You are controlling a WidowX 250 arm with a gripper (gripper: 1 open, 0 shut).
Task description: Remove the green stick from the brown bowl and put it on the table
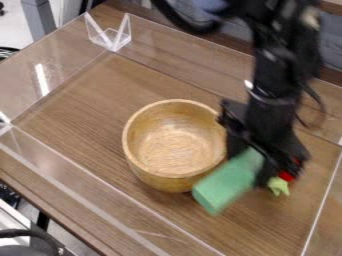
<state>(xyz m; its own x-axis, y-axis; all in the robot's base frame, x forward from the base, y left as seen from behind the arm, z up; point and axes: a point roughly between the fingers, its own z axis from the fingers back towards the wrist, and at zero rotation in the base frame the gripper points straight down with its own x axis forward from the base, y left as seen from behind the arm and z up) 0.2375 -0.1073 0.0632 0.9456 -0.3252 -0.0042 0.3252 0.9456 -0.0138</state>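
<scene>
My gripper points down to the right of the brown bowl and is shut on the green stick. The stick hangs tilted, its lower end toward the front, in the air above the table just outside the bowl's right rim. The bowl's inside shows bare wood grain. The arm rises from the gripper toward the top right of the view.
A red strawberry toy sits right behind my gripper, mostly hidden; only its green stem and a bit of red show. Low clear acrylic walls ring the tabletop, with a clear bracket at the back left corner.
</scene>
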